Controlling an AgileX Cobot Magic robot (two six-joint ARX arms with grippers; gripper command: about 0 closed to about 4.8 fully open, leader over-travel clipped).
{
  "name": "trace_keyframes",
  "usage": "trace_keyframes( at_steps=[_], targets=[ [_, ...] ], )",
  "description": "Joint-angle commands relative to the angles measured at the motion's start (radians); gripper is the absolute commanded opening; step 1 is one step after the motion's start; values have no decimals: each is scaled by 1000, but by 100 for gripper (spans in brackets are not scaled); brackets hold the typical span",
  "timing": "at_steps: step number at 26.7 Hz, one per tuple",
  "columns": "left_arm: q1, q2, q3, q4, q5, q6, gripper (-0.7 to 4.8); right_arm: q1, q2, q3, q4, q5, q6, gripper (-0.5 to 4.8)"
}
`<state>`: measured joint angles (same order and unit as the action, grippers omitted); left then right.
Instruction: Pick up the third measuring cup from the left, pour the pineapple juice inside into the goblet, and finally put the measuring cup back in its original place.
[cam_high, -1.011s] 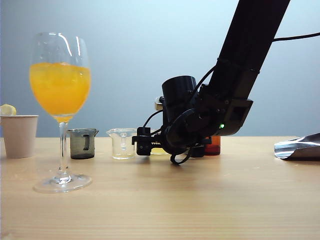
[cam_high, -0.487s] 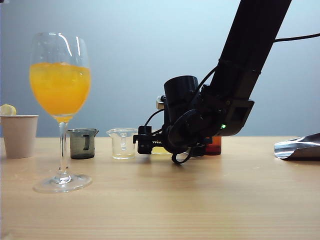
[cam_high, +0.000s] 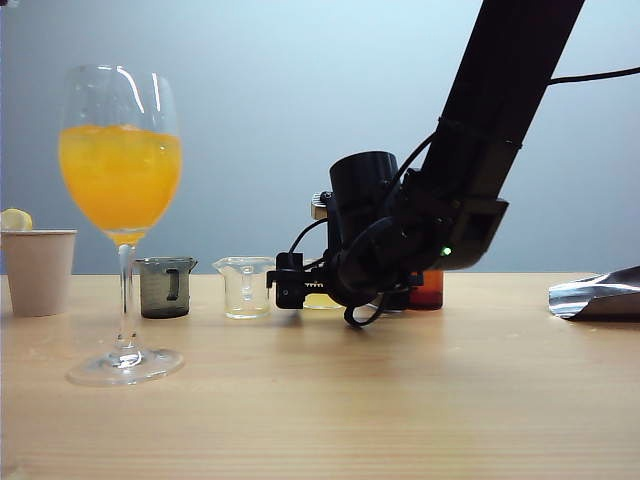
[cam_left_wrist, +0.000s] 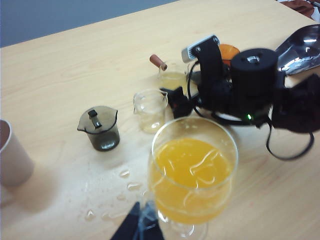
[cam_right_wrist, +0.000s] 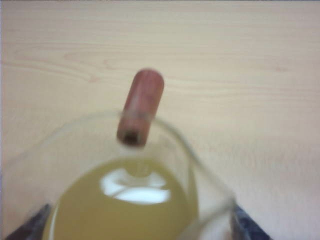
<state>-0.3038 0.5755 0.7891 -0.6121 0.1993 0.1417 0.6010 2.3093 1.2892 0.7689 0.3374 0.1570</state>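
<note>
Small clear plastic third measuring cup (cam_right_wrist: 120, 200) of pale yellow pineapple juice (cam_right_wrist: 125, 210) stands upright at centre frame, brown handle (cam_right_wrist: 141, 106) pointing away from the camera, between the open right hand's (cam_high: 290, 282) fingers. Four cups line the desk (cam_high: 320, 390). Left hand (cam_left_wrist: 137, 227): closed, at the goblet's (cam_high: 121, 190) foot.

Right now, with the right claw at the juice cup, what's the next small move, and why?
Probably close the right claw on the third measuring cup. Its fingers stand open on either side of the cup, which sits on the table with pineapple juice inside; the goblet waits.

Right tool (cam_high: 290, 287) wide open, low
</note>
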Motion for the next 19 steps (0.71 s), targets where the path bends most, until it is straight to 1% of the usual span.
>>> trace_keyframes(
  at_steps=[1, 6, 12, 18, 19],
  targets=[
    [0, -2, 7, -62, 3, 0, -6, -6, 6, 80, -105, -8, -3, 479],
    [0, -2, 7, -60, 3, 1, -6, -8, 39, 100, -95, -18, 11, 479],
    [0, -2, 7, -60, 3, 1, -6, -8, 43, 98, -42, -19, 5, 479],
    [0, -2, 7, -59, 3, 1, -6, -8, 43, 98, -40, -19, 8, 479],
    [0, -2, 7, -60, 3, 1, -6, -8, 43, 98, -41, -19, 9, 444]
  ],
)
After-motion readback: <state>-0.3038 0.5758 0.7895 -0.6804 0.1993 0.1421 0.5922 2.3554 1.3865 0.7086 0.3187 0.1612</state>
